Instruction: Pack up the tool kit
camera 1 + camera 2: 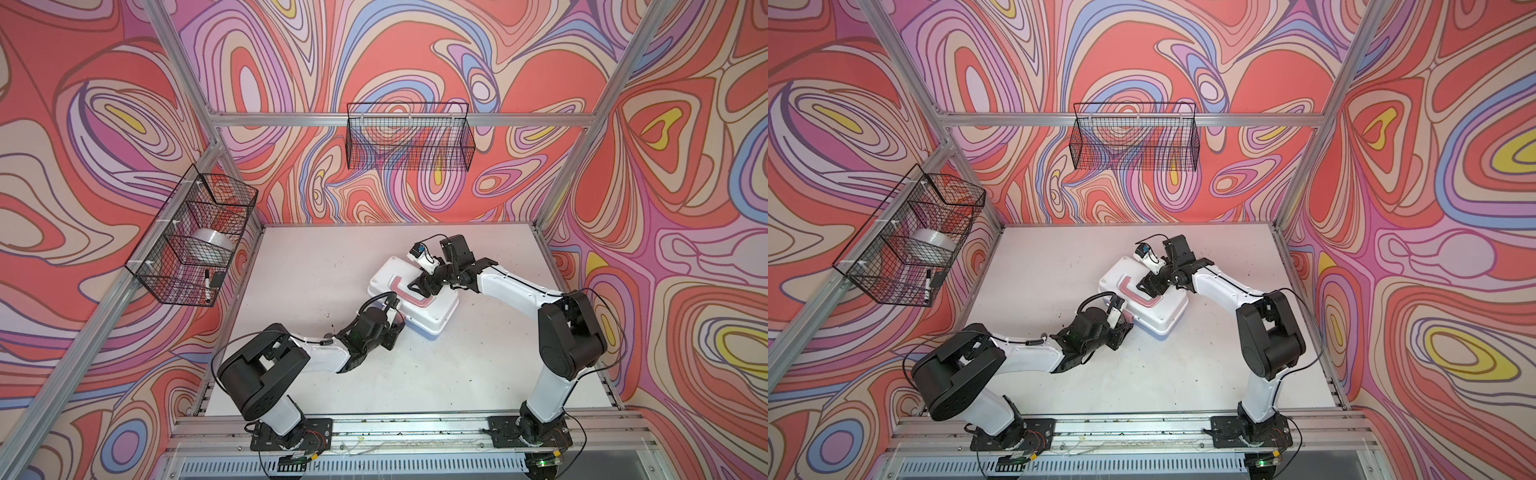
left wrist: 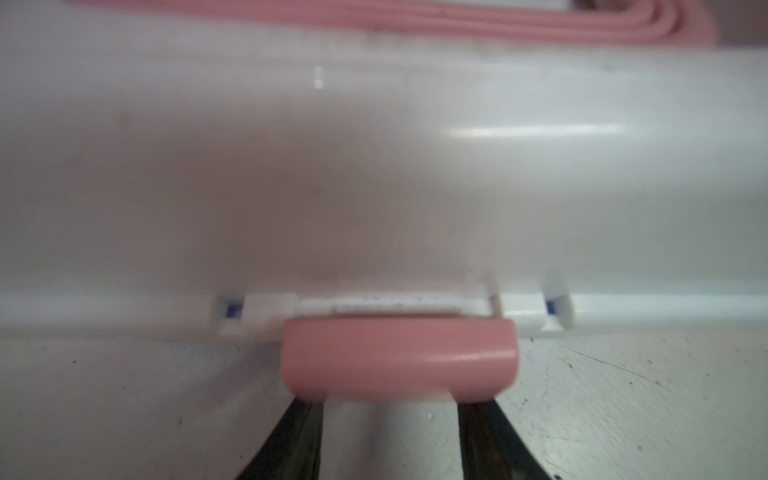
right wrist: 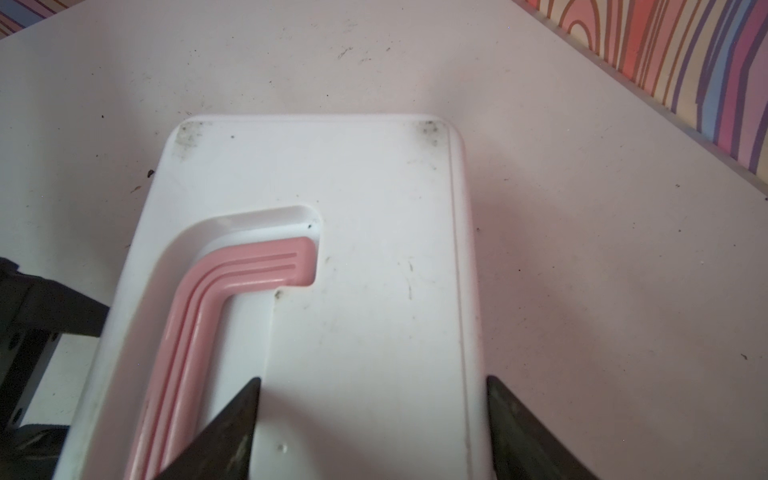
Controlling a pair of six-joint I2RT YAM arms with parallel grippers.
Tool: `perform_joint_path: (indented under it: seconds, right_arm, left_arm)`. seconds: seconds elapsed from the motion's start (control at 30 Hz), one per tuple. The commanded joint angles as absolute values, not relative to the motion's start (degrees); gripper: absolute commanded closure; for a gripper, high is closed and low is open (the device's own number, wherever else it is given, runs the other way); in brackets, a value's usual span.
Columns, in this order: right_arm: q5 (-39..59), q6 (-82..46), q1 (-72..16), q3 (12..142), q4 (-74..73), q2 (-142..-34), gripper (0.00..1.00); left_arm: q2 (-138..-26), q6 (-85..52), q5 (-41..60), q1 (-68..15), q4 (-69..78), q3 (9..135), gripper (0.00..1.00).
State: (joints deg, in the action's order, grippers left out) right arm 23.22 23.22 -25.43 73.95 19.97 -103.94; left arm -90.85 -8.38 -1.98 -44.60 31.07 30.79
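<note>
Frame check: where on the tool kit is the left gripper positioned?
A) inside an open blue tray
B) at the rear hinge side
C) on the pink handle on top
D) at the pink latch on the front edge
D: in the left wrist view the left gripper sits right at the pink latch, low on the front edge of the closed tool kit.

— Can any lettering, brand or number be read?
— None is found. The tool kit (image 3: pixel 365 270) lid is seen unmarked; anything printed on the pen (image 1: pixel 206 286), left of frame, is too small.
</note>
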Motion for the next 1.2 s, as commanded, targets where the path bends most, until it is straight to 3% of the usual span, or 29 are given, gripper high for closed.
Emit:
perform_joint_path:
  seconds: [0.0,1.17]
  right_arm:
    - [17.31,25.65,-27.55,68.56,34.28,-111.37,0.28]
    - [18.28,24.42,-27.62,66.27,32.59,-111.26,0.28]
  left_arm:
    - [-87.82,-6.42,-1.85,-44.6,33.04,35.21,0.61]
    - [-87.22,-6.52,0.22,-42.14,19.21,44.15,0.62]
